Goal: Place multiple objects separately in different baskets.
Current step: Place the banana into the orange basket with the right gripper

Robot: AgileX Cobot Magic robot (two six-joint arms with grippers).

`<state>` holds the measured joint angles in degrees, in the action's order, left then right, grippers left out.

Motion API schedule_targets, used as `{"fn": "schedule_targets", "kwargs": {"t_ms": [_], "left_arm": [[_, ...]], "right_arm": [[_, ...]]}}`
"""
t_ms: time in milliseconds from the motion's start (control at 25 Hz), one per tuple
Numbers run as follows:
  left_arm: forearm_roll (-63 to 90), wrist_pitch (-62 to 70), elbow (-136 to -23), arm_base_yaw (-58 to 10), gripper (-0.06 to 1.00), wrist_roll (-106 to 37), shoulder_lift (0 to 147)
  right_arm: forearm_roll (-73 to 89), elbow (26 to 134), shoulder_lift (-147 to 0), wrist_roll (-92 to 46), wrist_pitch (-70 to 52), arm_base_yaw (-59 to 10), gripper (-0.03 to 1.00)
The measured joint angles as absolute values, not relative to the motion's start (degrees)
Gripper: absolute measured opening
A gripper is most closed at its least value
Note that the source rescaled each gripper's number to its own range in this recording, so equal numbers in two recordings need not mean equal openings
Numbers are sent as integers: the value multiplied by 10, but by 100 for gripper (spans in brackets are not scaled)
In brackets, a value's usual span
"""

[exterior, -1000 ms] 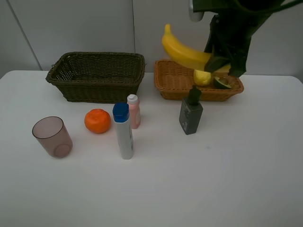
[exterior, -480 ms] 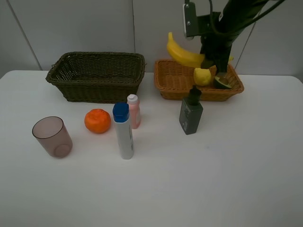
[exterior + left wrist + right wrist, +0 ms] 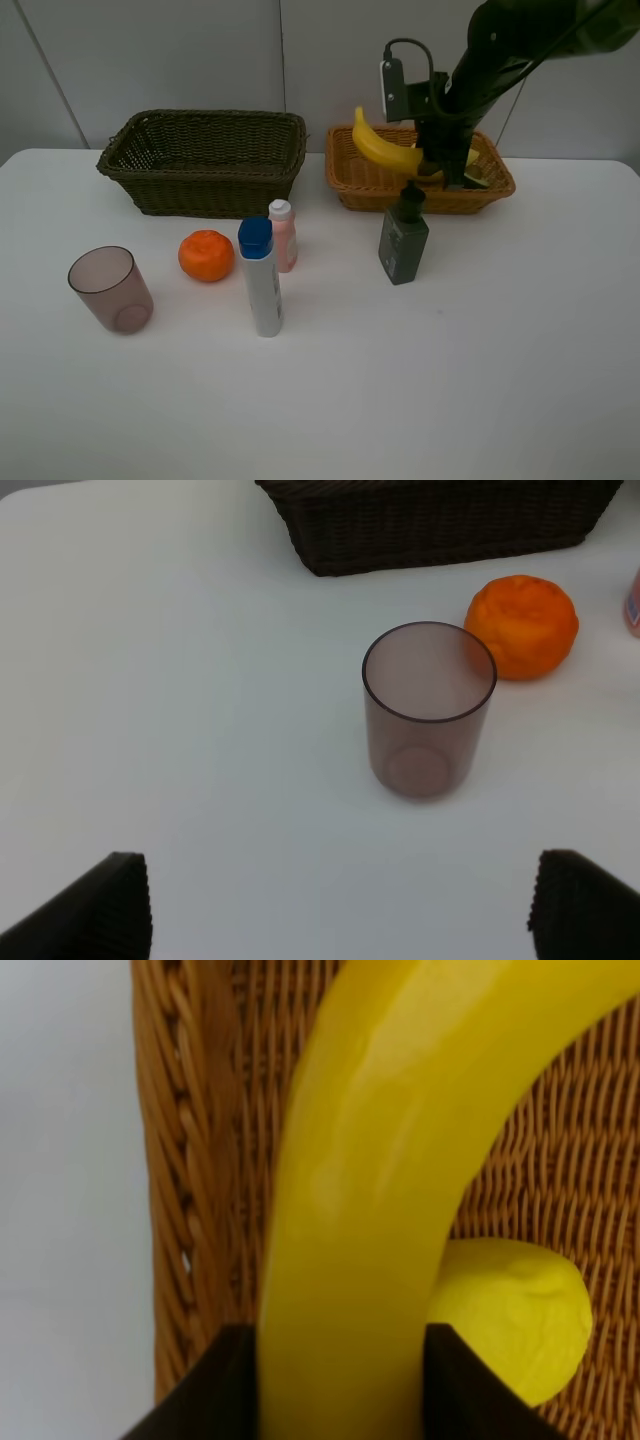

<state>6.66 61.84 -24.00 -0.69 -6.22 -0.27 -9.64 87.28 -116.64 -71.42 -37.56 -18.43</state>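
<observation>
- Banana [image 3: 383, 148] gripped by right pincer [image 3: 432, 165], held low over tan basket [image 3: 362, 196], free end pointing toward that basket's left end. Can't tell if it touches the weave.
- Right pincer closed tight on the banana. Wrist view shows dark fingers [image 3: 228, 1385] pressed against the peel on both sides.
- Lemon [image 3: 512, 1312] lies inside tan basket on its floor, right against the banana.
- Dark basket [image 3: 205, 190] stands on the table [image 3: 450, 380] just left of tan basket, side by side with a small gap.
- Green bottle [image 3: 403, 242] upright, just in front of tan basket's front wall. Its cap overlaps that wall in the high view.
- Pink bottle [image 3: 284, 236] upright, in front of and left of tan basket.
- White bottle [image 3: 262, 285], blue cap, upright, a bit farther out from tan basket than the pink one, close beside it.
- Orange [image 3: 206, 255] on the table, farther left of tan basket than the pink bottle.
- Cup [image 3: 110, 290] upright, mouth up, front-left and farthest from tan basket.
- Left pincer [image 3: 342, 908] wide open, gripping nothing, hangs over bare table far left of tan basket. Cup and orange sit ahead of it, well apart from its tips. Seen only in its wrist view.
</observation>
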Motion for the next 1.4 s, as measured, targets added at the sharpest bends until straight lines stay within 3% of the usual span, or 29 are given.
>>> {"fn": "schedule_targets", "kwargs": {"t_ms": [840, 920, 1040, 1120, 1240, 1400], "left_arm": [[67, 618, -240, -7, 100, -62, -3], [67, 618, -240, -7, 100, -62, -3], [67, 618, -240, -7, 100, -62, -3], [67, 618, -240, -7, 100, -62, -3], [67, 618, -240, -7, 100, -62, -3], [67, 618, -240, -7, 100, -62, -3]], "right_arm": [[-84, 874, -1184, -714, -346, -184, 2], [-82, 874, -1184, -714, -346, -184, 19], [-82, 874, -1184, -714, -343, -184, 68], [-82, 874, -1184, -714, -338, -184, 87], [-82, 874, -1184, -714, -333, -184, 96], [-83, 874, -1180, -714, -329, -184, 98]]}}
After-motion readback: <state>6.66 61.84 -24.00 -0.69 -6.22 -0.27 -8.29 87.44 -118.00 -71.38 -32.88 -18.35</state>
